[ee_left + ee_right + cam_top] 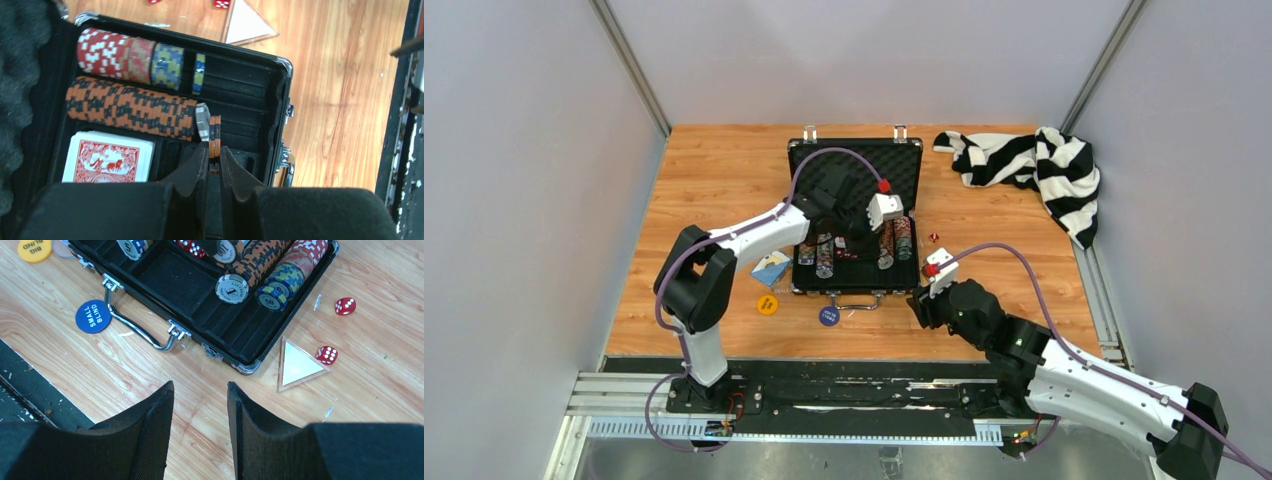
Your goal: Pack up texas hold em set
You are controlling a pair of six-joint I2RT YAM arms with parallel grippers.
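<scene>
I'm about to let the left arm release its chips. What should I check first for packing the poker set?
1. Left end effector pinching two orange chips: ok.
2. Those chips sit at the end of the orange row: not ok, still held above the case.
3. Briefcase open: ok.
4. Right end effector open, empty: ok.
5. Red dice packed: not ok, on the table.
6. Small Blind button packed: not ok, on the table.

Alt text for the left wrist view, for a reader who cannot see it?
The left gripper pinches a thin stack of orange chips near the end of the orange-and-black chip row inside the open black case. A red-backed card deck lies beside that row, and a row of red, blue and yellow chips sits beyond it.
</scene>
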